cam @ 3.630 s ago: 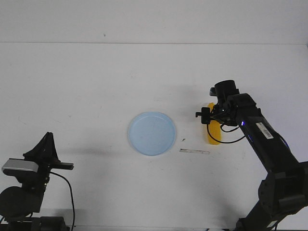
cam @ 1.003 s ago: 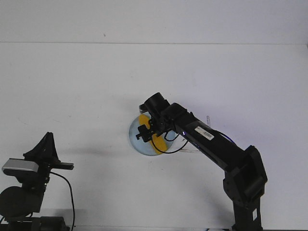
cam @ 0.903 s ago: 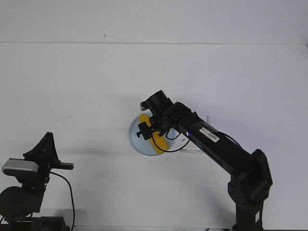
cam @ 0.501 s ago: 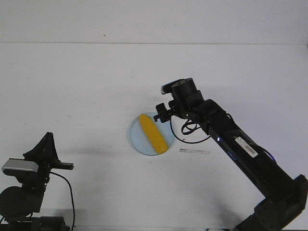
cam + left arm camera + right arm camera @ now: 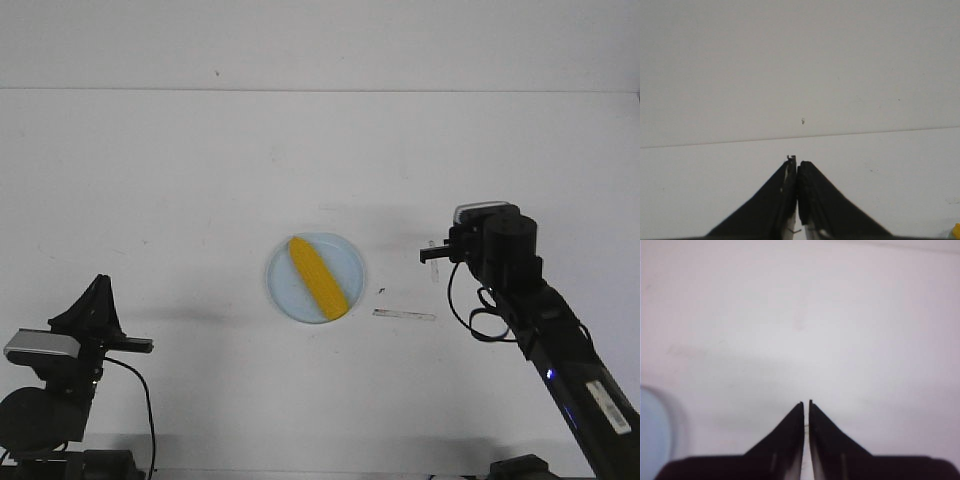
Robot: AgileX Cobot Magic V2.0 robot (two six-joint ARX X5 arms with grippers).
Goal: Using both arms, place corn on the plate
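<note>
Since half a second ago, your right gripper (image 5: 432, 256) is no longer beside the plate's rim; it is sitting well off to the right of the plate (image 5: 285, 299), and the arm behind it is folding back toward its base.

You are looking at a bright yellow corn (image 5: 317, 277) lying diagonally across the pale blue plate, fully inside the rim as far as the front view shows, with nothing touching it. Both corn and plate are resting on a white table (image 5: 180, 180), well apart from the right gripper's fingertips and farther still from the left ones.

Your right gripper's fingers (image 5: 796, 426) are showing nearly together, with only a thin sliver of gap and nothing between them; ahead of their tips is bare table, and a blurred edge of the plate is showing off to one side. Your left gripper (image 5: 797, 167) is parked low near its base, its fingers pressed together and holding nothing, pointing across the table toward the back wall.

Judging from how things are lying, the placing itself is looking done: the corn is on the plate and released. What is left, at most, is bringing the right arm home. A thin pale strip (image 5: 404, 315) is lying on the table between the plate and the right arm.
</note>
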